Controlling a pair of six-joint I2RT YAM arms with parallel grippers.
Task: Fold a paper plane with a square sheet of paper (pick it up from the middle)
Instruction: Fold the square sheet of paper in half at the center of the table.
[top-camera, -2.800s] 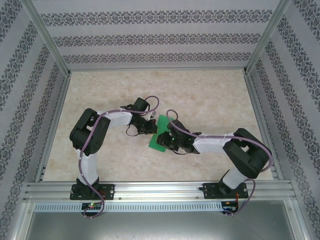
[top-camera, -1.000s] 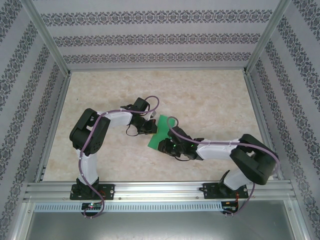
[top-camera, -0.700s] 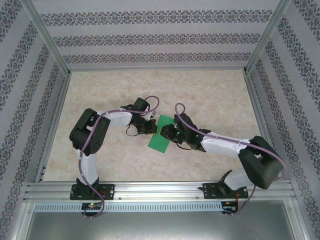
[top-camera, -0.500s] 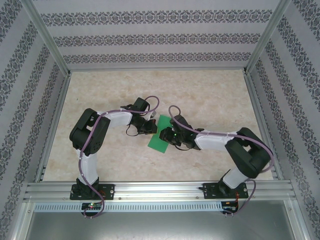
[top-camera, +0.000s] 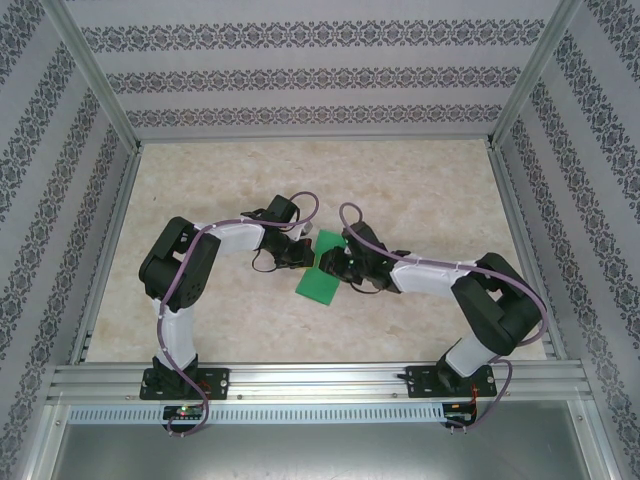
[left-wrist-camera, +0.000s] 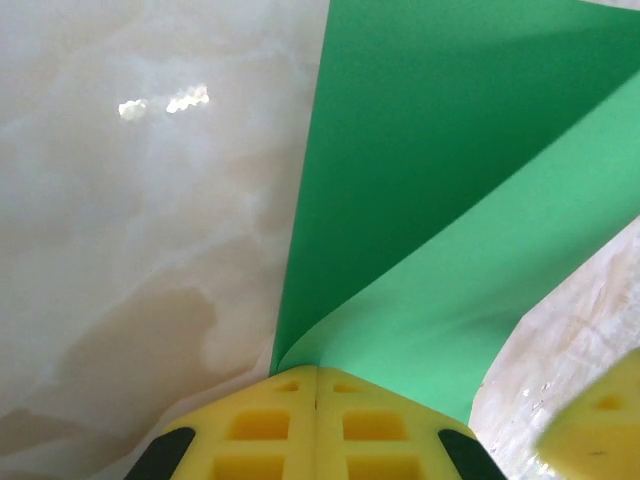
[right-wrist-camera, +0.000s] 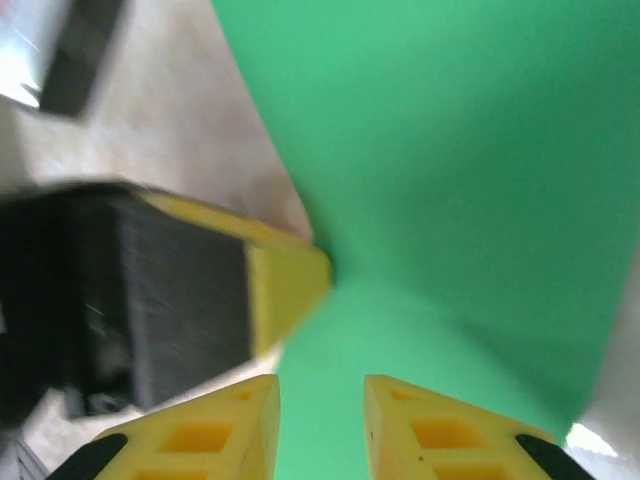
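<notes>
The square sheet of paper (top-camera: 322, 276) is bright green and lies folded over on the marble table between the two arms. My left gripper (top-camera: 304, 252) is shut on the paper's left edge; in the left wrist view its yellow fingertips (left-wrist-camera: 317, 385) pinch the crease where the paper (left-wrist-camera: 430, 200) bends into two layers. My right gripper (top-camera: 340, 262) hovers over the paper's upper right part, open. In the right wrist view its two yellow fingers (right-wrist-camera: 415, 425) stand apart above the green paper (right-wrist-camera: 450, 180), with the left gripper's yellow fingertip (right-wrist-camera: 285, 285) just ahead of them.
The marble table top (top-camera: 420, 190) lies inside an aluminium frame with patterned walls. An aluminium rail (top-camera: 320, 380) runs along the near edge by the arm bases. Both arms crowd the table's middle.
The right arm swept from the paper's near right edge up to its far right part, beside the left gripper. The paper now lies flatter. The left arm has stayed put.
</notes>
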